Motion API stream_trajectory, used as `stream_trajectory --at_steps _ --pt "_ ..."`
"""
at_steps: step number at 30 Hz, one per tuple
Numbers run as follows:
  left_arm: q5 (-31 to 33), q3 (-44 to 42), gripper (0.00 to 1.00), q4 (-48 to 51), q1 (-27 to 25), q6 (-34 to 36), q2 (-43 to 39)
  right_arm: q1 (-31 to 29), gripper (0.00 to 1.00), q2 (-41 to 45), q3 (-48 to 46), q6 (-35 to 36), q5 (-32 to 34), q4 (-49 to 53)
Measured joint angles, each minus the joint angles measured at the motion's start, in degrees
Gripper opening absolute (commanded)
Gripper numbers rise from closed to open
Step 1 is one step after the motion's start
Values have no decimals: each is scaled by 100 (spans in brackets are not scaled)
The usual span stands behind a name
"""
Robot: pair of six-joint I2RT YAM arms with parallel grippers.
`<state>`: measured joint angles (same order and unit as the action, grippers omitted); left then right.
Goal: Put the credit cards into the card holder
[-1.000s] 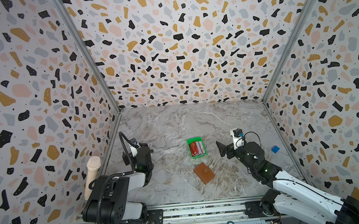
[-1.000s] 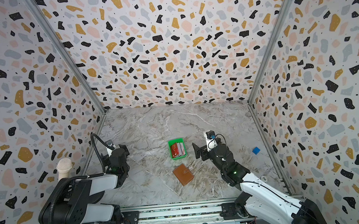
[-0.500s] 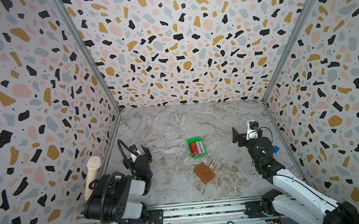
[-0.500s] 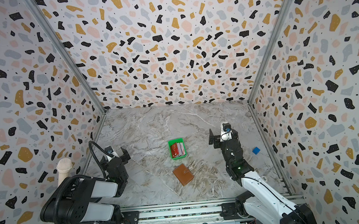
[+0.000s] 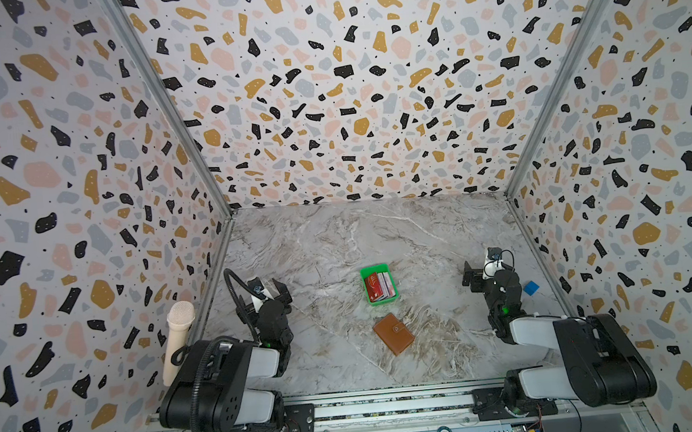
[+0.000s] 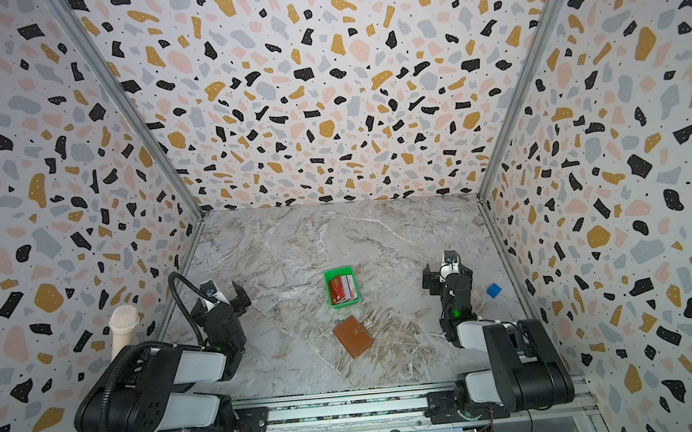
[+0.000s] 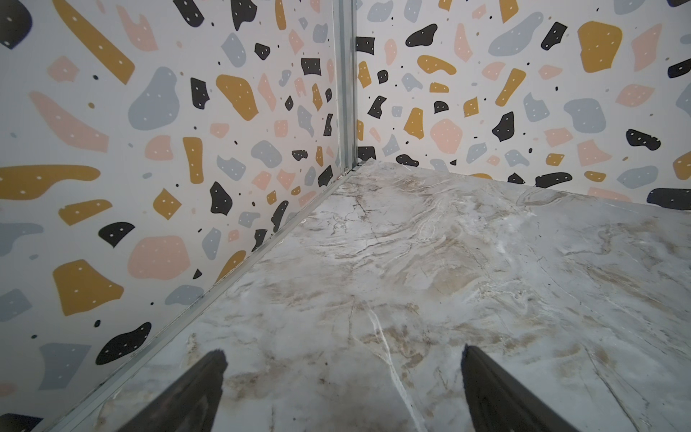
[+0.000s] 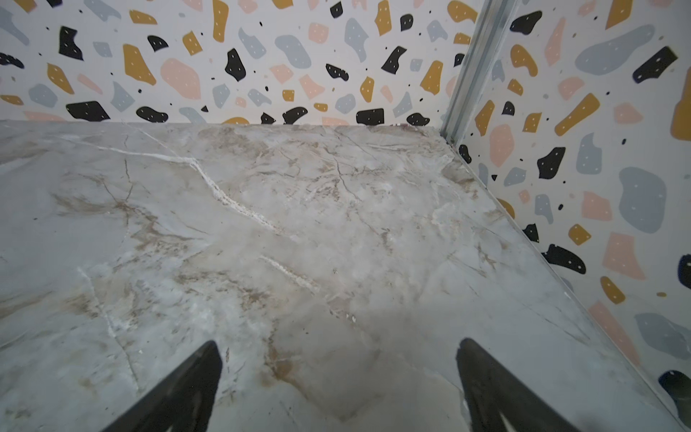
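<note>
The credit cards (image 5: 379, 286) (image 6: 343, 289) stand packed on edge in a small green tray (image 5: 365, 270) (image 6: 326, 275) at mid-table, red, white and pinkish faces showing. The card holder (image 5: 393, 334) (image 6: 352, 336), a tan-brown wallet, lies closed with its snap tab fastened just in front of the tray. My left gripper (image 5: 275, 290) (image 6: 239, 296) (image 7: 342, 351) hangs open and empty over bare marble, well left of both. My right gripper (image 5: 471, 278) (image 6: 430, 280) (image 8: 338, 342) is open and empty too, well to their right. Neither wrist view shows the cards or the holder.
A small blue cube (image 5: 530, 287) (image 6: 493, 290) lies by the right wall, just beyond my right arm. Patterned walls close the table on three sides, and a beige foam-tipped microphone (image 5: 178, 341) (image 6: 121, 333) stands against the left wall. Marble (image 5: 337, 234) stretches behind the tray.
My right gripper has swung away from the tray toward the right wall, and its arm has folded back. The left arm has barely shifted. Cards and holder have not moved.
</note>
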<state>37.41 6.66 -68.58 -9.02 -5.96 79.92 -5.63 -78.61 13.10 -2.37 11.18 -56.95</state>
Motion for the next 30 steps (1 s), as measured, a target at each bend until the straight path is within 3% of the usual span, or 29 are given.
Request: stream_trajectory --at_steps 4,30 --pt "-9 0 100 0 0 0 0 -52 99 -769 -286 61 33 -1043" --pt "-11 26 100 -7 0 13 9 -44 99 -756 -269 61 -13 -1338"
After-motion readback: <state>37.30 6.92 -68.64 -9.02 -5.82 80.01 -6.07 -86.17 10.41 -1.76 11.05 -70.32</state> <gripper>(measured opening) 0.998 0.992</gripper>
